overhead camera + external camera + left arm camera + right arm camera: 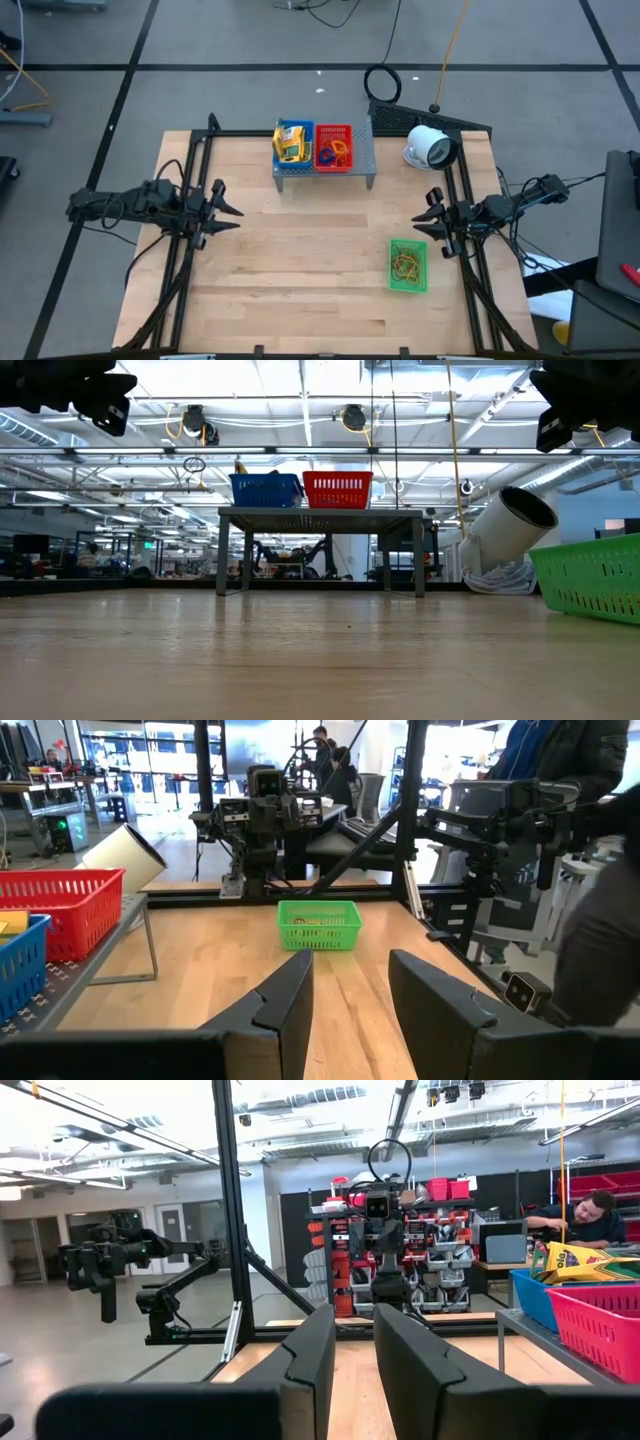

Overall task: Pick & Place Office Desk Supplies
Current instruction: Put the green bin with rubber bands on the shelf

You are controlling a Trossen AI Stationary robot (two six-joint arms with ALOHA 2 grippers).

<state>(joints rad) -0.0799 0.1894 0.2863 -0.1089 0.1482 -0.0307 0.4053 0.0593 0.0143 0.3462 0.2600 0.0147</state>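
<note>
Green basket (408, 266) sits near the surface's right edge — just beside the right gripper (428, 222), far from the left gripper (228, 212); both grippers' fingers slightly apart, holding nothing

surface (300, 270): pale wood, smooth, matt | baskets, blue (280, 133), red (333, 146), green (407, 266): plastic mesh | stand (367, 160): grey perforated metal | crayon packs (291, 145): yellow printed card
</note>
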